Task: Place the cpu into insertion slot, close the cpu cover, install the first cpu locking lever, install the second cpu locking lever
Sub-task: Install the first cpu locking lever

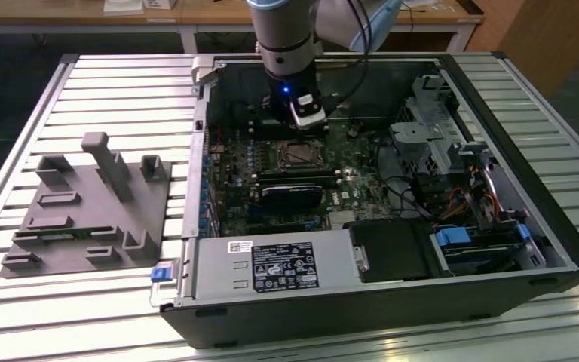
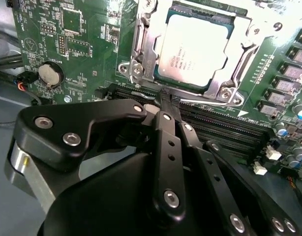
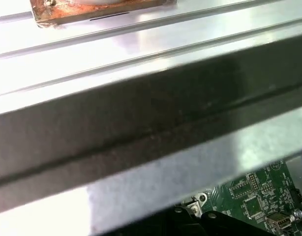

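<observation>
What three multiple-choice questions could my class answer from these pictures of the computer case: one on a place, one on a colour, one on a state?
1. Where does the chip sit?
A. in the square socket on the board
B. on the grey holder beside the case
C. between the gripper's fingers

2. What colour is the circuit board?
A. blue
B. green
C. red

3. How does the metal cover lie?
A. standing upright, open
B. taken off and lying outside the case
C. folded down around the chip

Answers:
1 A: in the second wrist view the chip rests inside the socket.
2 B: the board around the socket is green.
3 C: the silvery frame lies flat, bordering the chip's edges, while the gripper is close by its edge.
</observation>
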Controlling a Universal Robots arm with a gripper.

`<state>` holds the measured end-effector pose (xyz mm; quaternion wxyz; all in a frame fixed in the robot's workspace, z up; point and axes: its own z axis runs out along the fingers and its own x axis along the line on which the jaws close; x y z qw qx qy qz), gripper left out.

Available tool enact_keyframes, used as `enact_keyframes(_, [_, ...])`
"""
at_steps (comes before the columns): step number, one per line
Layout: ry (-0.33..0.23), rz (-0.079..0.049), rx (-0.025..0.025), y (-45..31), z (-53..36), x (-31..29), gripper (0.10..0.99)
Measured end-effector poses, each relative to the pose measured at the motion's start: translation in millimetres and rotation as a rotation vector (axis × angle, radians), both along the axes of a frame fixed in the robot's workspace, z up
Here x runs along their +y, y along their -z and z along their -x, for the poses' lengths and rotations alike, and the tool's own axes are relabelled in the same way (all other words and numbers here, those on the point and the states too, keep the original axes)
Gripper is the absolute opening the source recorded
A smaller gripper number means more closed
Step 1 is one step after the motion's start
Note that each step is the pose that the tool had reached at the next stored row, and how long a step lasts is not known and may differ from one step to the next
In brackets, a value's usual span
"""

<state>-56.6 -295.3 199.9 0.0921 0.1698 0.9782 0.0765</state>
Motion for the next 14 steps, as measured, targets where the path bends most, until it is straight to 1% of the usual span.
enact_keyframes(14, [0.032, 0.000, -0.0085, 5.9, 0.1, -0.3, 0.106])
